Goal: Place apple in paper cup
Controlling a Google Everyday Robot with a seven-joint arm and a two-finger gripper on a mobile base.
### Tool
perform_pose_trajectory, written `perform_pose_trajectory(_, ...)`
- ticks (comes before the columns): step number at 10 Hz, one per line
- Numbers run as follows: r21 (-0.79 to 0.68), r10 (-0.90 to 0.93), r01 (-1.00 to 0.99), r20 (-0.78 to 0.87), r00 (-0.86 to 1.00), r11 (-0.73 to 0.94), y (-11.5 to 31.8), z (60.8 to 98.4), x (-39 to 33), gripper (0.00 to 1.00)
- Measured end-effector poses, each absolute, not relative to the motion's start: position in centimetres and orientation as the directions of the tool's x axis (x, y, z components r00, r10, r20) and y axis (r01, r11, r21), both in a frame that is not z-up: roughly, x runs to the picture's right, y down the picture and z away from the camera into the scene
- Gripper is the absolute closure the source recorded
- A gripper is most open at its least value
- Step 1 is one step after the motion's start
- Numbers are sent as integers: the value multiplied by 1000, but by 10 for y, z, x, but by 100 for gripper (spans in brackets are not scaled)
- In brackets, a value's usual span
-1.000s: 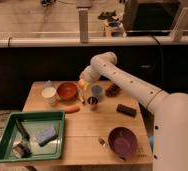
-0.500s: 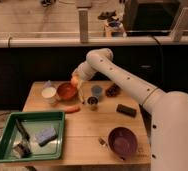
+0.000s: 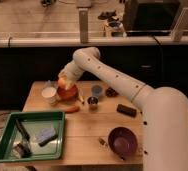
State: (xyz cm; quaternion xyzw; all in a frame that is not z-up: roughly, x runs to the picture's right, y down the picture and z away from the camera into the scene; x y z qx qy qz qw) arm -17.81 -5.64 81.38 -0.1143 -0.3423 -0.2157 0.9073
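reaching in from the lower right corner and bending at an elbow above the counter's back edge: a big white arm [image 3: 137, 92], by far the largest thing here. under it, a pale wooden counter [image 3: 87, 127] carrying everything else.

on the counter's front left, a green tray [image 3: 37, 115] holding a blue sponge [image 3: 45, 134] and a dark long-handled tool [image 3: 21, 129], plus something in the near corner too blurred to name. at the front right, close by the arm's thick lower part, a purple bowl [image 3: 123, 141], upright.

at the back left, a reddish-brown bowl [image 3: 68, 94]. just beside it on the left, the paper cup [image 3: 49, 94]: white, upright, mouth facing up. cannot tell whether touching the bowl or slightly apart from it.

hanging over the bowl's left rim, near the cup but not above its mouth: the claw [image 3: 63, 79], closed around the apple [image 3: 61, 82]. seen as an orange-yellow ball at the claw's tip, lifted clear of the counter and not yet in the cup.

right of the middle, a dark flat block [image 3: 126, 110] lying on the wood. in front of the reddish-brown bowl, an orange carrot-like piece [image 3: 72, 108] lying flat. right of that bowl, a blue cup [image 3: 97, 90] with a shiny metal cup [image 3: 93, 102] just in front, both upright. further right, a small dark round item [image 3: 112, 92], too dim to identify.
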Motion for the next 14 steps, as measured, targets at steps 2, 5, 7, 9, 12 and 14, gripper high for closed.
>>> perform_pose_trajectory(2, -41, -344, 513, 696, 630, 857, -55, 815, -209, 100)
perform_pose_trajectory(5, -15, -374, 563, 732, 570, 827, -52, 818, -244, 100)
perform_pose_trajectory(7, -10, -379, 579, 747, 546, 815, -50, 819, -254, 98)
perform_pose_trajectory(9, -18, -378, 594, 756, 535, 804, -45, 823, -258, 78)
perform_pose_trajectory(12, -19, -386, 614, 762, 520, 789, -38, 825, -266, 48)
perform_pose_trajectory(14, -17, -387, 617, 765, 515, 787, -36, 826, -269, 28)
